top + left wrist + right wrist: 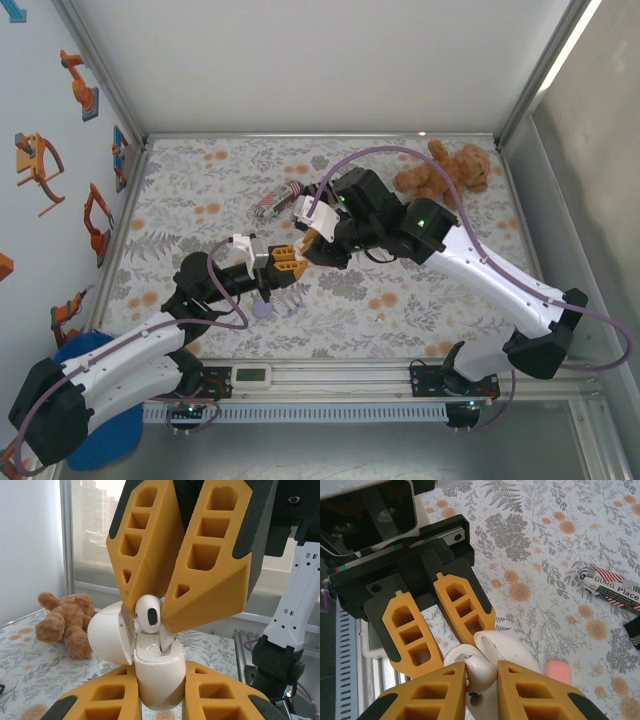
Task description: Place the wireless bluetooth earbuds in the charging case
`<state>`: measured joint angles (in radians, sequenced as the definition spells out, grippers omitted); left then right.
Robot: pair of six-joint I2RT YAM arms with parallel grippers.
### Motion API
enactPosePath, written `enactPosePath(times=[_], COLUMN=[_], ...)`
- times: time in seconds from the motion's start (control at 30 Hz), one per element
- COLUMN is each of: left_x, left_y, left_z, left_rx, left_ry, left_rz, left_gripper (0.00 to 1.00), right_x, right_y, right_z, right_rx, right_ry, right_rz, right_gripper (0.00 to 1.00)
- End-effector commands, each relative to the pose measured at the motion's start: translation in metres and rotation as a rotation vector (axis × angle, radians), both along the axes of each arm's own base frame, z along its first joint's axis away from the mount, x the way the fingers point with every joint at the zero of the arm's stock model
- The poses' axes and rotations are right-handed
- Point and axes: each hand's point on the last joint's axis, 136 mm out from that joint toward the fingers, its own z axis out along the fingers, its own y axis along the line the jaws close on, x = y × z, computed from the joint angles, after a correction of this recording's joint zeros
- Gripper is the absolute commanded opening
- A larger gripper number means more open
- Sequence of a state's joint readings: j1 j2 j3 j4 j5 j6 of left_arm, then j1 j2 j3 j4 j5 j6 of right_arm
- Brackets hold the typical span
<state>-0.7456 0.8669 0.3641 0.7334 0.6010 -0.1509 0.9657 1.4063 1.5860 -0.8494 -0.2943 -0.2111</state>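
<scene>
— Between the right gripper's (480,674) tips, which are opening, sits a white earbud (148,612). Which way does it point?
— Its long axis is upright, stem down into the open charging case (155,672) just below. The left gripper (161,692) clamps that case.

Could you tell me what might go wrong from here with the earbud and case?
The white earbud, loose in the opening right gripper, is only partly in the charging case; releasing now could drop it.
The left gripper holds only the case's rounded lower half, so a hard push may make it slip.
The right gripper's fingers are close to the open lid and might strain it.
</scene>
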Motion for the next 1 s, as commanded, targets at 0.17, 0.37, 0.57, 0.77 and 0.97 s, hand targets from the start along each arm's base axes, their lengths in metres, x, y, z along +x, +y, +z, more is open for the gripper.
enactPosePath(times=[0.17,0.37,0.57,0.77,0.97], left_x=[-0.005,-0.004,-0.004,-0.004,-0.004], left_y=[0.001,0.001,0.001,0.001,0.001], left_z=[0.016,0.015,0.015,0.014,0.013], left_rx=[-0.030,-0.027,-0.026,-0.027,-0.023], left_ry=[-0.055,-0.053,-0.050,-0.050,-0.045], left_rz=[-0.013,-0.012,-0.011,-0.009,-0.006], left_gripper=[0.00,0.00,0.00,0.00,0.00], right_x=[-0.002,0.000,0.004,0.016,0.025], right_y=[0.002,0.000,-0.005,-0.015,-0.026], right_z=[0.010,0.016,0.029,0.042,0.052], right_rx=[0.009,0.018,0.047,0.081,0.132], right_ry=[-0.023,-0.039,-0.077,-0.140,-0.201], right_rz=[0.018,-0.001,-0.040,-0.125,-0.213], right_gripper=[0.24,0.32,0.41,0.52,0.65])
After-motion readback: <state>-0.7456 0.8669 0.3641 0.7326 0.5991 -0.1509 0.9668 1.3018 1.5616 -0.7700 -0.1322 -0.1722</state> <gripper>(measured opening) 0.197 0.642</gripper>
